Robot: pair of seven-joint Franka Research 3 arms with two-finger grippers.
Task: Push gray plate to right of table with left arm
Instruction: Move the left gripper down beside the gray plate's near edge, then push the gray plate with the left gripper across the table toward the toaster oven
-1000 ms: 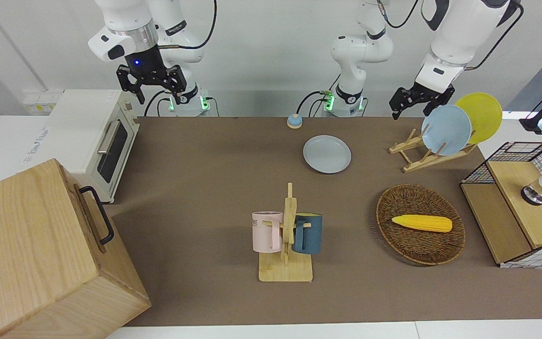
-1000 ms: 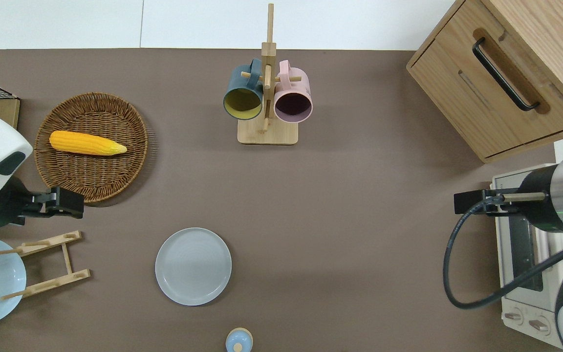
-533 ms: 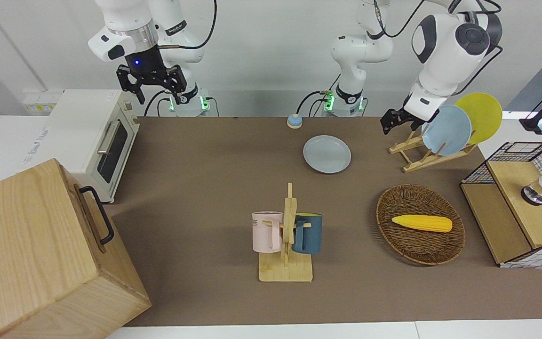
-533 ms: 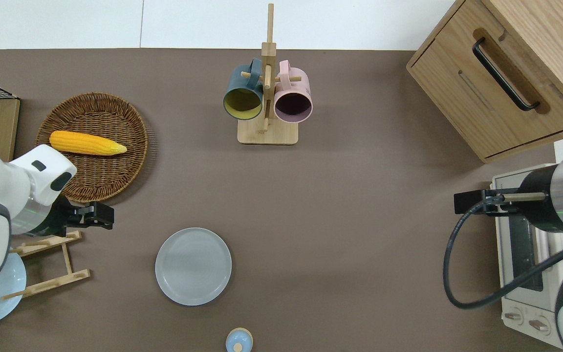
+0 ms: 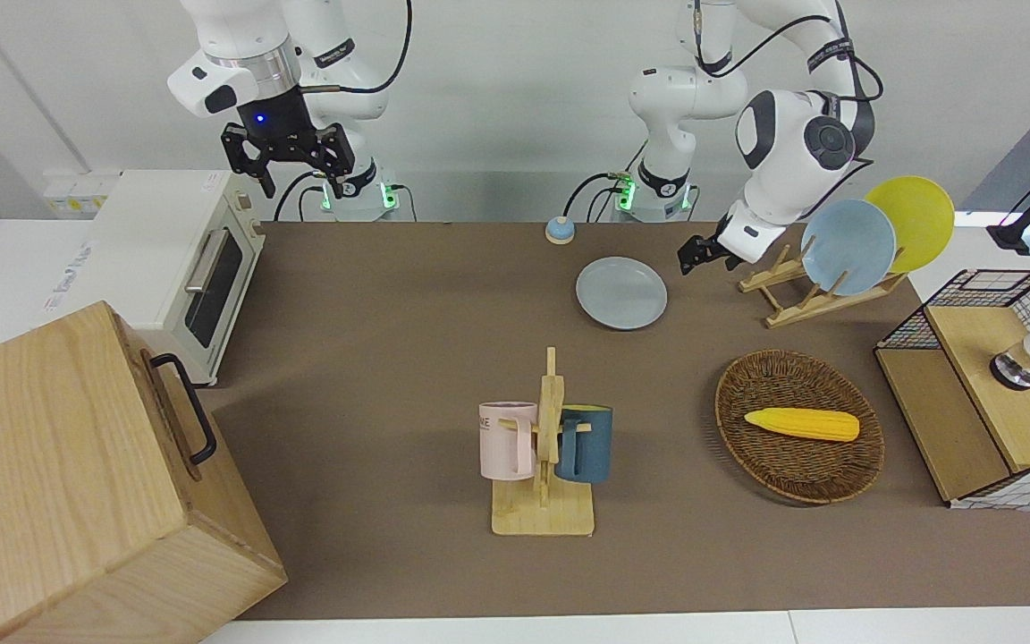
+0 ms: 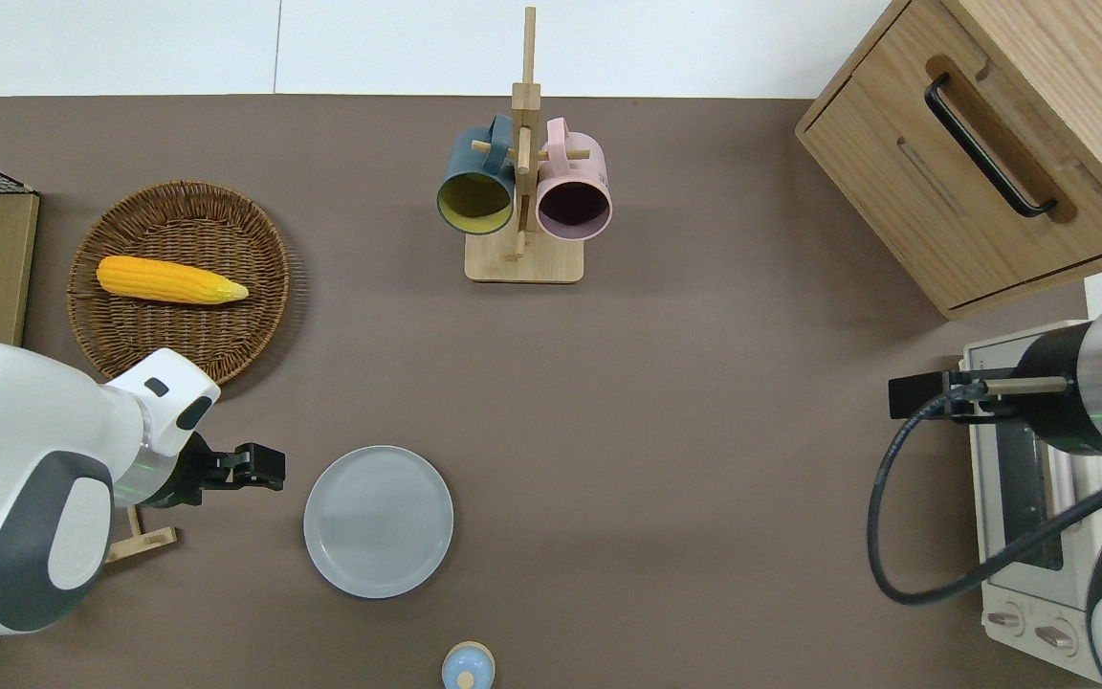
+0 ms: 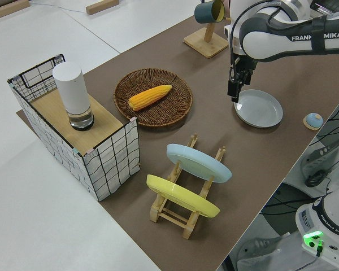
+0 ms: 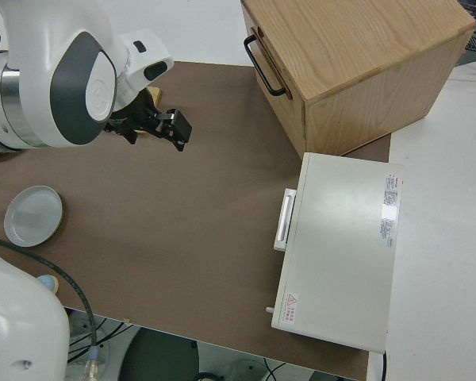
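On the brown surface (image 6: 685, 402), going across the overhead view from the left arm's end, a wire-sided wooden crate (image 5: 971, 358) stood at the edge, with a woven basket (image 6: 254, 316) beside it holding an ear of corn (image 6: 170, 279). Nearer to the robots than the basket, a wooden plate rack (image 5: 792, 300) carried a sky-blue plate (image 5: 848, 247) and a yellow plate (image 5: 917, 215), both on edge. The left arm (image 6: 25, 498) reached over that rack, and its gripper (image 6: 262, 468) hung just beside the rim of the gray plate (image 6: 378, 522), on the side toward the left arm's end, close to the plate but not visibly touching it; its fingers were spread and held nothing. The gray plate lay flat toward the robots' edge of the surface, between the plate rack and the middle, with a small blue bell (image 6: 467, 666) nearer to the robots than it. Farther from the robots, a wooden mug tree (image 6: 522, 191) held a dark blue mug (image 6: 474, 187) and a pink mug (image 6: 572, 191). At the right arm's end stood a wooden cabinet (image 6: 991, 153) with a black handle, and a white toaster oven (image 5: 175, 259) nearer to the robots than it. The right arm was parked, its gripper (image 5: 287, 165) with fingers spread and empty.
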